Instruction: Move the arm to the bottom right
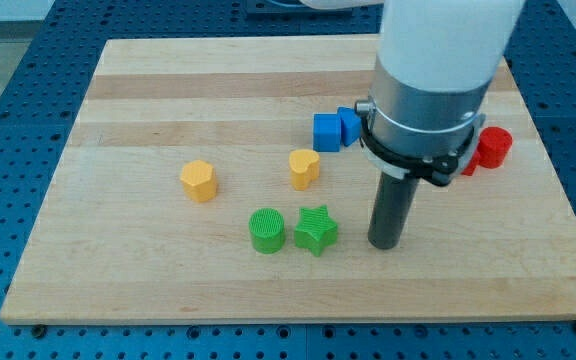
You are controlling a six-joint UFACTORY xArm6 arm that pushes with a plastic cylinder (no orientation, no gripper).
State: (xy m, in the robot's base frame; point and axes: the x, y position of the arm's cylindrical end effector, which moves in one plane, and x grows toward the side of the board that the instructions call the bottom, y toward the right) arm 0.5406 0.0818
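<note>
Green star [315,230] beside my tip [384,244]

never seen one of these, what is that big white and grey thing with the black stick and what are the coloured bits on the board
It is the end of a robot arm. It has no jaws; it ends in a dark rod, and my tip slides along the wooden board to push blocks around. Nothing is held. There is one picture, from a camera looking down at the board at a slant.

On the board lie small blocks: a green star just to the view's left of my tip, apart from it, a green cylinder beside the star, a yellow heart, another yellow block, two blue blocks together, and a red cylinder partly behind the arm.
</note>
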